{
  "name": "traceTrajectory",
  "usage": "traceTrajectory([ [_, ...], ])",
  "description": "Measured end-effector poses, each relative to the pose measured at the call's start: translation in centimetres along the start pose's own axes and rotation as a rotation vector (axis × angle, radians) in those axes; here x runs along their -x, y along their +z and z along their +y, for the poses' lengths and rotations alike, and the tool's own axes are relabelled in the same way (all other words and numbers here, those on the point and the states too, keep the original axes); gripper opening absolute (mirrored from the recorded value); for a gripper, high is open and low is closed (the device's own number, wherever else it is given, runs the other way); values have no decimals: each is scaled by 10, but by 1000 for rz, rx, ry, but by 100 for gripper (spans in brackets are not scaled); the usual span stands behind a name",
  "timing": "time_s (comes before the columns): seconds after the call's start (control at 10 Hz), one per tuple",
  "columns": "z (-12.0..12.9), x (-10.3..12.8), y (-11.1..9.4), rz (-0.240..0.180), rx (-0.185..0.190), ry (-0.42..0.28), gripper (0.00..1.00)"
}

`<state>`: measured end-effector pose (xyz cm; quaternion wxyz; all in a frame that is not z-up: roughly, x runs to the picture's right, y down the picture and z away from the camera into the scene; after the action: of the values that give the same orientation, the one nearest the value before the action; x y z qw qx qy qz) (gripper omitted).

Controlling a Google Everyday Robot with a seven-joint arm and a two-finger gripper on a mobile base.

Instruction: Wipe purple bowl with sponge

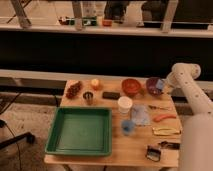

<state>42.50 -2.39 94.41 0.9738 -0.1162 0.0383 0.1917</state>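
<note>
One hand (pixel 162 86) at purple bowl (pixel 153 85); sponge indistinct

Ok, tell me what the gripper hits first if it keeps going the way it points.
Probably the purple bowl: the gripper sits at its right rim, pointing left into it. Depth is hard to judge.
</note>
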Motion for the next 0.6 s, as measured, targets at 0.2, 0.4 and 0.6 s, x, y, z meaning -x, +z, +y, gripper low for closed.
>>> traceTrajectory([
  [0.2,-12,9,-11,5,-53,-30,0],
  [0.4,-26,17,-23,11,-98,-57,0],
  [0.6,-37,21,-19,14,-125,-74,0],
])
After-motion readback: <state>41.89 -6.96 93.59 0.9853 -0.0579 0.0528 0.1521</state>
